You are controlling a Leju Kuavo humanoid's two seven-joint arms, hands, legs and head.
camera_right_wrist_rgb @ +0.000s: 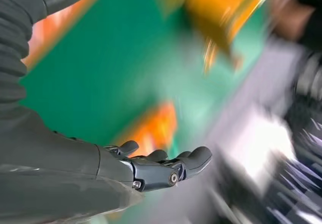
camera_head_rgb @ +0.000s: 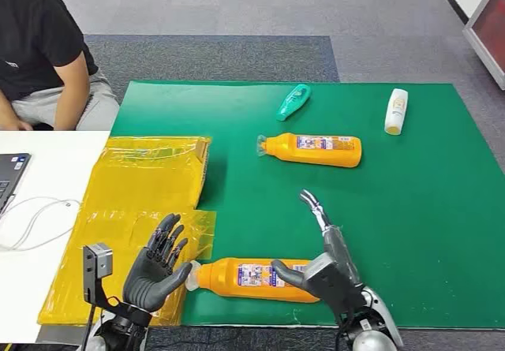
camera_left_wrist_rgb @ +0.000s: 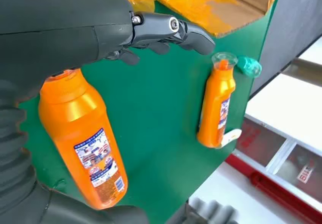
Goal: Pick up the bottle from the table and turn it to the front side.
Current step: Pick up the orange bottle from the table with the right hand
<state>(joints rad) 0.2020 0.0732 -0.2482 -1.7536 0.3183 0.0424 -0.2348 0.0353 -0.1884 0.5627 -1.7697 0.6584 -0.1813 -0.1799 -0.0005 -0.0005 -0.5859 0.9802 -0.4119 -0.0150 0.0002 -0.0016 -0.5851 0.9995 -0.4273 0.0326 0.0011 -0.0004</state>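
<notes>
The near orange bottle point(camera_head_rgb: 250, 276) lies on its side at the near edge of the green mat point(camera_head_rgb: 417, 233). The left hand point(camera_head_rgb: 154, 268) hovers by its cap, fingers apart, holding nothing. The right hand point(camera_head_rgb: 324, 260) hangs over its base, fingers spread, empty.

Green mat point(camera_head_rgb: 417, 233), two orange bottles point(camera_head_rgb: 253, 277) point(camera_head_rgb: 312, 150), teal bottle point(camera_head_rgb: 293, 101), white bottle point(camera_head_rgb: 397, 111), cardboard covered in yellow tape point(camera_head_rgb: 143, 201)

Orange bottle point(camera_head_rgb: 253, 278) with patterned label lies on green mat point(camera_head_rgb: 417, 225).

Printed labels on near orange bottle point(camera_head_rgb: 253, 278) and far orange bottle point(camera_head_rgb: 312, 149), too small to read; nothing else legible.
</notes>
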